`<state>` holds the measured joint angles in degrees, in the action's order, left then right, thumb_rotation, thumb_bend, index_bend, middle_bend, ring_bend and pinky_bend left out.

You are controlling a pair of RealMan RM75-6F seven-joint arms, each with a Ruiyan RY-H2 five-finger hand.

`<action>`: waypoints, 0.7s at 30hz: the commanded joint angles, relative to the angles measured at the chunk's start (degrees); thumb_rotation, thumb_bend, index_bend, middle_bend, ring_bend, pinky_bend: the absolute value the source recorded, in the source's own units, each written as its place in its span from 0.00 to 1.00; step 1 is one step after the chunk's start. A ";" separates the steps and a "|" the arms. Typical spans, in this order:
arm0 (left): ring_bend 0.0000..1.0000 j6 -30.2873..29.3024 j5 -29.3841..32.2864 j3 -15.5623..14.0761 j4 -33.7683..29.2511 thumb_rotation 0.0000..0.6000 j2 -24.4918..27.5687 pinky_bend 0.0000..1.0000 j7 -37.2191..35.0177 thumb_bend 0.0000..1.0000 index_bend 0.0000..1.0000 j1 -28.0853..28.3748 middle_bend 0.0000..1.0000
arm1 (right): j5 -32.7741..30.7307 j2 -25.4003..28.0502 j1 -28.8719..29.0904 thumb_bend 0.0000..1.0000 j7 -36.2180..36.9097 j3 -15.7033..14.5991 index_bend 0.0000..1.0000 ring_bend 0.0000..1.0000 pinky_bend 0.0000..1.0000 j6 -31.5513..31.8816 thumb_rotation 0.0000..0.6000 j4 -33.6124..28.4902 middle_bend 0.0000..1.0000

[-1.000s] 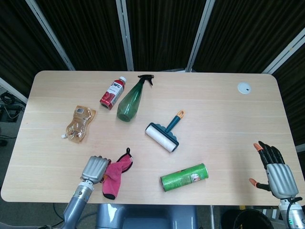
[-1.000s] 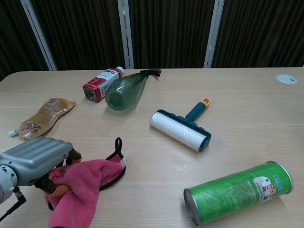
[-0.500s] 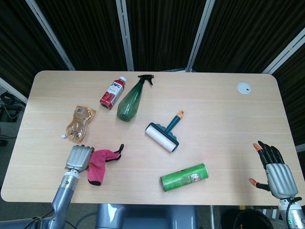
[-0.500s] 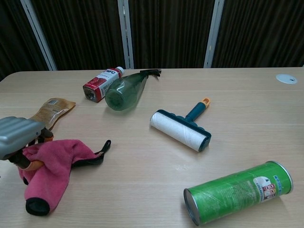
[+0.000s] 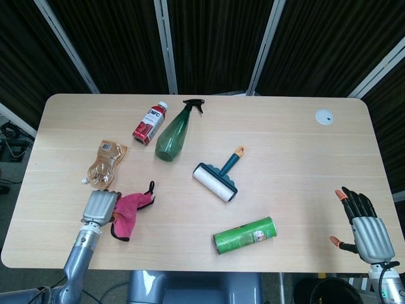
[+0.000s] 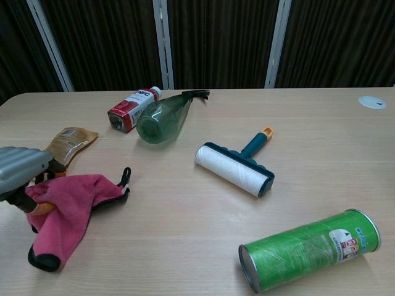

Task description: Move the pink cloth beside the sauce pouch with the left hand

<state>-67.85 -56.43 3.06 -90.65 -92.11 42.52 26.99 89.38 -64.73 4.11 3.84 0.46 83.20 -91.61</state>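
The pink cloth point(image 5: 129, 209) with black trim lies on the table just below and right of the amber sauce pouch point(image 5: 104, 163). My left hand point(image 5: 99, 206) grips the cloth's left part, fingers curled over it. In the chest view the left hand point(image 6: 18, 171) sits at the left edge, holding the pink cloth point(image 6: 65, 206), with the sauce pouch point(image 6: 62, 143) right behind it. My right hand point(image 5: 364, 223) hovers open at the table's front right corner, holding nothing.
A red drink bottle point(image 5: 149, 123) and a green spray bottle point(image 5: 174, 132) lie at the back. A lint roller point(image 5: 218, 177) lies mid-table. A green can point(image 5: 245, 235) lies on its side near the front. A white disc point(image 5: 324, 116) sits far right.
My left hand has dragged the pink cloth leftward and slightly back across the table, from near the front middle to a spot right by the sauce pouch. The right hand has stayed put.
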 commanded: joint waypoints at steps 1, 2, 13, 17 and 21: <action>0.42 0.22 -1.48 -1.54 -2.88 1.00 -2.73 0.51 0.70 0.62 0.78 0.32 0.50 | -0.08 0.12 0.03 0.00 0.24 0.09 0.00 0.00 0.00 0.00 1.00 0.11 0.00; 0.42 0.02 -1.86 -1.98 -3.36 1.00 -3.63 0.51 1.23 0.62 0.78 0.36 0.50 | -0.12 0.09 -0.03 0.00 0.37 0.02 0.00 0.00 0.00 -0.01 1.00 0.23 0.00; 0.42 -1.00 -3.63 -4.13 -5.47 1.00 -9.99 0.51 4.12 0.62 0.78 0.45 0.50 | -0.29 0.00 -0.34 0.00 0.57 0.21 0.00 0.00 0.00 0.66 1.00 0.27 0.00; 0.42 -1.40 -3.36 -3.97 -5.01 1.00 -10.60 0.51 5.13 0.62 0.78 0.56 0.50 | -0.38 -0.04 -0.44 0.00 0.63 0.21 0.00 0.00 0.00 0.73 1.00 0.30 0.00; 0.42 -1.78 -2.38 -3.26 -3.26 1.00 -9.55 0.51 5.58 0.62 0.78 0.55 0.50 | -0.61 0.30 -0.26 0.00 0.79 0.39 0.00 0.00 0.00 0.43 1.00 -0.02 0.00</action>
<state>-69.49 -59.16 -0.47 -94.37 -102.04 48.01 27.55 88.83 -64.48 3.81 4.60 0.82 83.71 -91.58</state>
